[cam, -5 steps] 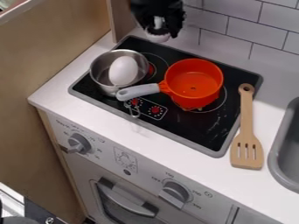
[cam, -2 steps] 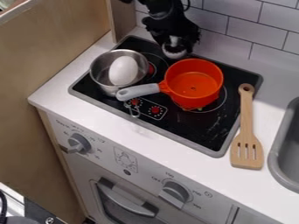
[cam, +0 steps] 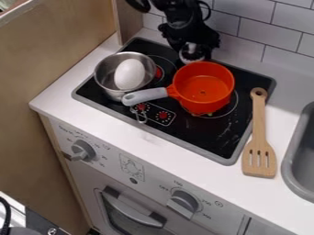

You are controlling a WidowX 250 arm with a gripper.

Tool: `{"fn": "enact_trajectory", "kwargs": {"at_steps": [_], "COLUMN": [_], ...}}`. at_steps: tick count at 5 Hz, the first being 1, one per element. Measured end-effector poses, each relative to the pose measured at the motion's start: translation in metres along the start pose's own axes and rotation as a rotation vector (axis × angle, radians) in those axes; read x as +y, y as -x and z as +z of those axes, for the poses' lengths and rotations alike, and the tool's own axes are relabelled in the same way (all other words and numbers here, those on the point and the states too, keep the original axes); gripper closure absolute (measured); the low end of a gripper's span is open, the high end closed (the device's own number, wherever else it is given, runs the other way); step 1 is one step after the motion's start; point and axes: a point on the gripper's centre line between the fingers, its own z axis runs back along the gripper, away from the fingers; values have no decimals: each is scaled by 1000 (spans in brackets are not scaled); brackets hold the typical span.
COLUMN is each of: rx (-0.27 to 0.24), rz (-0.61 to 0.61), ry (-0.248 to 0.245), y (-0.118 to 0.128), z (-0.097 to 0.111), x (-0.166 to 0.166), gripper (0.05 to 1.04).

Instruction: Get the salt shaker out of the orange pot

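Observation:
The black gripper hangs at the top of the camera view, just behind the orange pot's back-left rim. It is shut on a small white and silvery object, which looks like the salt shaker. The shaker's lower end is close to the rim of the orange pot; whether they touch, I cannot tell. The pot stands on the right of the black stove top, its grey handle pointing left. Inside it, the bottom shows with one small dark spot.
A metal pot holding a white egg stands left on the stove. Right of the stove lies a wooden spatula, and the grey sink edge is beyond it. A tiled wall rises behind.
The gripper, with the white object in it, has moved right and down in the view, from above the stove's back-left edge to just behind the orange pot. Both pots have stayed put.

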Motion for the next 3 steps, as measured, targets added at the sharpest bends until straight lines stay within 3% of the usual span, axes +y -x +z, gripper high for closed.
{"fn": "enact_trajectory", "kwargs": {"at_steps": [1,3], "rx": [8,80], "rz": [5,28], "ry": [-4,-6], "y": [2,13], "z": [0,3], "x": [-1,-5], "gripper": [73,84]}}
